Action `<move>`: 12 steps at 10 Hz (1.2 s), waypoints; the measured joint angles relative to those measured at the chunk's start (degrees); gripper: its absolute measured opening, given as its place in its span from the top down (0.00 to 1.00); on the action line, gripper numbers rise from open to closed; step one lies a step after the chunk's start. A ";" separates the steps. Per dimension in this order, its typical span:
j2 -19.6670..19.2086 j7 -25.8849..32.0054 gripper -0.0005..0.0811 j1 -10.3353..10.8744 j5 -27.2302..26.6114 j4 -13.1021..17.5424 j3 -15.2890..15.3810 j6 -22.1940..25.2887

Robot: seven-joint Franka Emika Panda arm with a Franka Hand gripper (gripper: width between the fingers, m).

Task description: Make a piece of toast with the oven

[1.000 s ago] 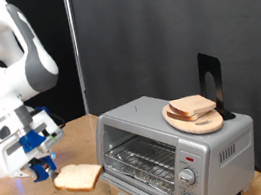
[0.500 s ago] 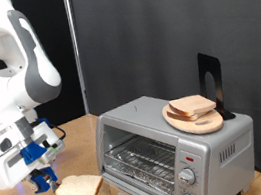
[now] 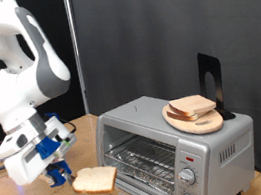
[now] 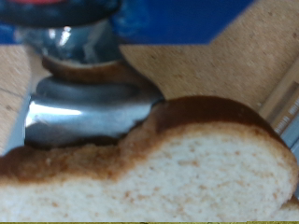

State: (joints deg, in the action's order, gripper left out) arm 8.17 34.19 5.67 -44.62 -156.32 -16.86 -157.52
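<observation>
Black curtain behind, your gripper (image 3: 63,175) fingers look clamped on a metal utensil holding the piece of toast (image 3: 94,180), carrying it; next needs levelling toward the oven (image 3: 174,141) rack.

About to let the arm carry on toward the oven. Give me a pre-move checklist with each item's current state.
1. Piece of toast held by a metal utensil in the end effector: ok; the wrist view shows the metal against the crust.
2. Oven door open, rack visible: ok.
3. Toast outside the oven, at the exterior view's left of its opening: ok.
4. Toast level: not ok, slightly tilted.
5. Wooden plate with bread on the oven top, apart from the arm: ok.
6. Knob settings: cannot tell.
</observation>
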 joint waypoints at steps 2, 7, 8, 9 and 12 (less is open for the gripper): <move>-0.09 -5.37 0.46 0.52 4.67 0.31 3.24 0.04; 0.69 -14.48 0.46 1.63 15.36 -0.12 11.33 -1.58; 1.38 -17.83 0.46 1.21 20.79 -0.63 13.11 -1.65; 2.35 -20.35 0.46 0.34 25.42 -1.13 14.35 -1.64; 5.34 -22.57 0.46 -1.06 30.83 -2.88 15.54 1.49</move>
State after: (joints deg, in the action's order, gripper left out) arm 13.52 11.62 4.62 -13.80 -159.20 -1.32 -156.03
